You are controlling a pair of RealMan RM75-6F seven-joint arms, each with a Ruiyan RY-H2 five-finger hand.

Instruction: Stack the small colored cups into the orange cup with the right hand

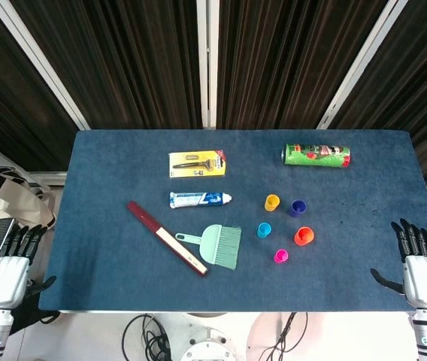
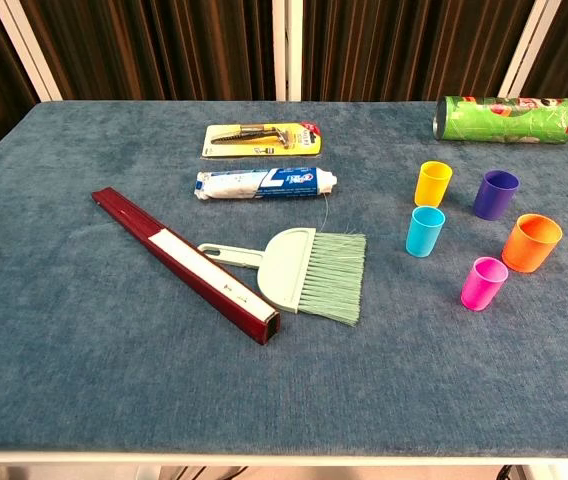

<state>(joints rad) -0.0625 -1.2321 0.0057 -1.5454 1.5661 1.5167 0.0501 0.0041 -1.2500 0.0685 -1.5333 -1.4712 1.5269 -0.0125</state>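
Cups, with orange cup [image 1: 304, 236] among them, sit well apart from empty, spread-fingered right hand [image 1: 422, 272].

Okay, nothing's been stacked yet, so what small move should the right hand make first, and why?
Probably lift the right hand off the table edge toward the orange cup. The hand is open, holding nothing, and all small cups stand apart, upright. The orange one looks nearest that hand and stands beside the pink cup.

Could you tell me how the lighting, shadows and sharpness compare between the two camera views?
Head view: even, soft light, only faint shadows beside the orange cup; a bright strip below the table edge; straight-down angle, hands at the lower corners. Chest view: sharp across the cups, short soft shadows under the brush, slight sheen on the green can.
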